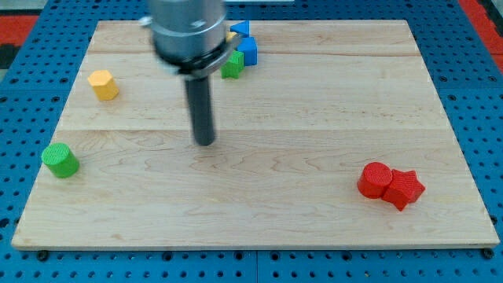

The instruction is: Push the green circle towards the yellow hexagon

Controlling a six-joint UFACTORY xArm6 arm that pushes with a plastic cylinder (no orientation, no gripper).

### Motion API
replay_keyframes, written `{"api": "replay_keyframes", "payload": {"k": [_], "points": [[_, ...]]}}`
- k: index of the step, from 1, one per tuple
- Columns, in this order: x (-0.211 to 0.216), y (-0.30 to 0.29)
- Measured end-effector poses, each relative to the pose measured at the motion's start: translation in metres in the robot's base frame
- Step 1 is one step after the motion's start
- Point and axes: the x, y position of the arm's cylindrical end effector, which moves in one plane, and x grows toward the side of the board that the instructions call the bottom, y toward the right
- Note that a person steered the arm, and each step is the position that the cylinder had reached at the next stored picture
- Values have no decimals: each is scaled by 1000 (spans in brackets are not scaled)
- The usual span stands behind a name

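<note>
The green circle stands near the board's left edge, low in the view. The yellow hexagon stands above it and a little to the right, in the upper left. My tip rests on the board near the middle, well to the right of both blocks and touching neither. The dark rod rises from it to the arm's grey body at the view's top.
A second green block and two blue blocks cluster at the top centre, partly hidden by the arm. Two red blocks touch each other at the lower right. The wooden board sits on a blue pegboard.
</note>
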Motion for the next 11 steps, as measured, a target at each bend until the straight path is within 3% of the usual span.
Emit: {"api": "replay_keyframes", "payload": {"k": [1, 2, 3, 4, 5, 7, 9, 11], "points": [[52, -60], [72, -140], [110, -171], [118, -183], [75, -189], [30, -150], [14, -205], [-25, -118]]}}
